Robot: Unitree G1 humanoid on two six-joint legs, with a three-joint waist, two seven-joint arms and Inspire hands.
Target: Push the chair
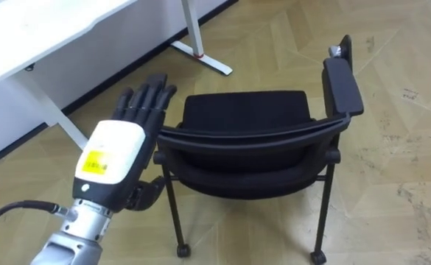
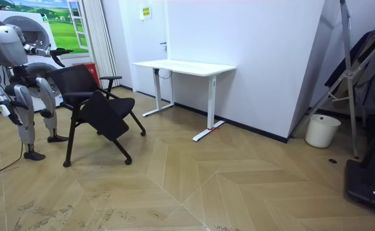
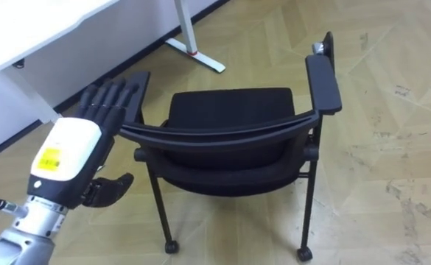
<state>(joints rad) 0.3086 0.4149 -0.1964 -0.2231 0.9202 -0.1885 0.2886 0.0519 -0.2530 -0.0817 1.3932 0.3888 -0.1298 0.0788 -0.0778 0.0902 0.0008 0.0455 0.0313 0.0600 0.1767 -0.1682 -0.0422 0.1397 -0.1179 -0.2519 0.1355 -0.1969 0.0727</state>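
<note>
A black chair (image 1: 244,110) with armrests and small castors stands on the wooden floor right before me, its backrest (image 1: 252,138) nearest to me. My left hand (image 1: 112,154) is at the backrest's left end. Its fingers (image 1: 145,97) are straight and reach forward along the chair's left side, with the thumb below the backrest's edge. The chair's right armrest (image 1: 344,85) is free. In the room view I stand behind the chair (image 2: 88,90) at the room view's left, and my right hand (image 2: 6,110) hangs low by my side.
A white desk (image 1: 38,29) stands ahead on the left, its foot (image 1: 200,55) just beyond the chair. In the room view the desk (image 2: 184,66) is against the white wall, with a white bucket (image 2: 322,130) and a metal stand (image 2: 350,77) further right. Open floor lies right of the chair.
</note>
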